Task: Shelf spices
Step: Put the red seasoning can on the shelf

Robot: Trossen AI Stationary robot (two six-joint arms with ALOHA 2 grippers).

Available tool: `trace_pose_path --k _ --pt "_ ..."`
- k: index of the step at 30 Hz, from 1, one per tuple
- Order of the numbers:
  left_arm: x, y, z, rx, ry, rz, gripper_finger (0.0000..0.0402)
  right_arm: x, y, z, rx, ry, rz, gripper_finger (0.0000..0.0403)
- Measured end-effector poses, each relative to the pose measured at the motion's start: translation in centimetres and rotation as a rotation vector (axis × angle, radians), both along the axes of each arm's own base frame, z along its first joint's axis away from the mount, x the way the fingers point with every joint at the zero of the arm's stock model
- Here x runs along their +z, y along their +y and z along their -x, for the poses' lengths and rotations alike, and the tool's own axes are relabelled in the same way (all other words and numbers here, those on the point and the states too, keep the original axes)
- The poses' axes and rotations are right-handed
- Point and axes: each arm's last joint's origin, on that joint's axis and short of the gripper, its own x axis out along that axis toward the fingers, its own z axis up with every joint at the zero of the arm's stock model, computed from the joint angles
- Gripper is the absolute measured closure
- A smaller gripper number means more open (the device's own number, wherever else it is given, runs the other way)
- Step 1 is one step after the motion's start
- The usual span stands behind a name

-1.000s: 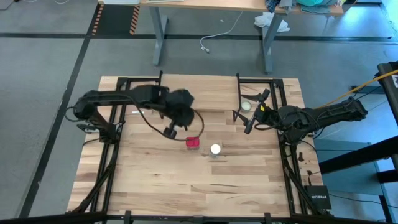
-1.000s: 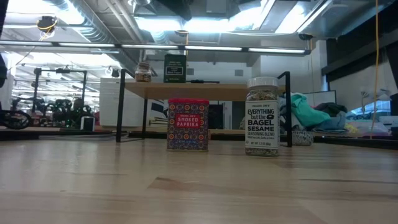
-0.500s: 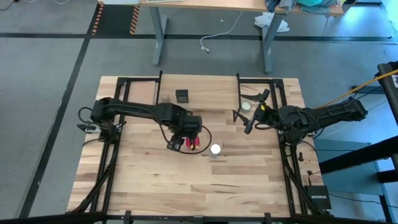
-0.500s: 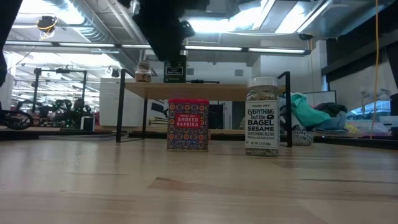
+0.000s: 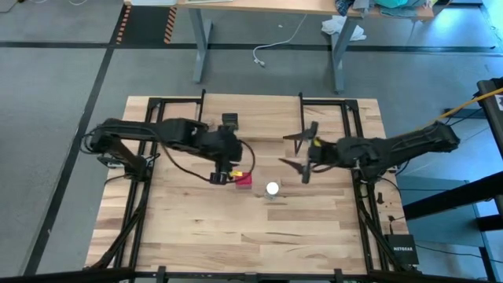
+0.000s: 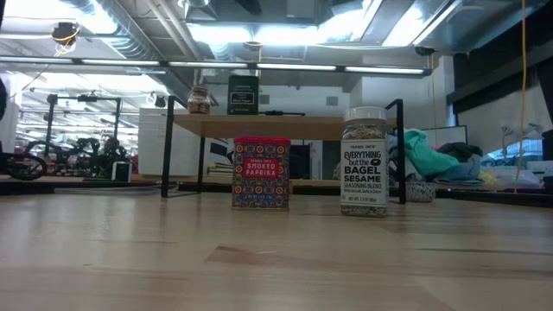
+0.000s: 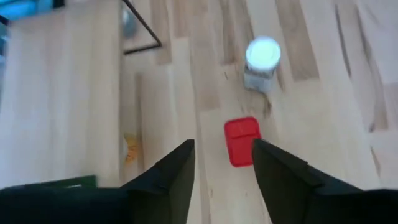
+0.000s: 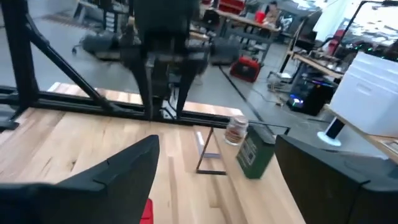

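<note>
Hovering just left of the smoked paprika box (image 5: 244,179), the left gripper (image 5: 225,174) has its two dark fingers (image 7: 176,171) parted with nothing between them; in the left wrist view the red box lies ahead of the gap, a little toward one finger, not enclosed. That box stands on the wooden table (image 5: 196,228) near its middle, with the clear white-lidded bagel-sesame seasoning jar (image 5: 272,189) just to its right, the two apart. From the low view both stand upright in front of the shelf (image 6: 285,126). On the shelf board at the far side sit the dark square tin (image 5: 229,120) and, to its left, a small round jar (image 6: 200,100); from above that jar seems to be hidden under the left arm. The right gripper (image 5: 300,156) hangs to the right of the seasoning jar, near the shelf's right end, its fingers spread wide and holding nothing. Beyond the table the right wrist view shows a workshop room, blurred.
</note>
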Motion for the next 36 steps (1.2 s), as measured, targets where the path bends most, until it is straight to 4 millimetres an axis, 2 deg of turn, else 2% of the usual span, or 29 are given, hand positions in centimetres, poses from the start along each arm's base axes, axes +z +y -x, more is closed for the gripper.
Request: trace_pose_path --k 5,8,12,16,22,25,36 --pt "1.8 -0.4 2.1 0.027 -0.094 -0.040 0.0273 -0.5 1.0 -4.3 -0.002 0.102 0.018 0.0077" --pt "2.1 -0.3 3.8 0.073 -0.120 -0.061 0.0285 -0.8 1.6 -6.8 0.001 0.170 0.033 0.0077" --pt "0.9 0.1 6.1 0.141 -0.123 -0.052 0.0300 -1.3 2.6 -9.5 0.104 0.239 0.004 0.0077" --pt "-1.6 0.4 8.2 0.198 -0.112 -0.009 0.0309 -2.7 2.8 -11.5 0.152 0.325 -0.064 0.0077" --pt "-4.7 0.0 10.2 0.215 -0.253 0.065 0.0312 -6.4 1.6 -13.5 0.132 0.499 -0.210 0.0077" --pt "-5.3 -0.1 10.5 0.172 -0.358 0.058 0.0312 -8.0 1.3 -14.3 0.130 0.544 -0.241 0.0077" --pt "-7.1 0.2 11.1 0.203 -0.364 0.064 0.0311 -13.5 1.1 -16.6 0.082 0.695 -0.265 0.0077"
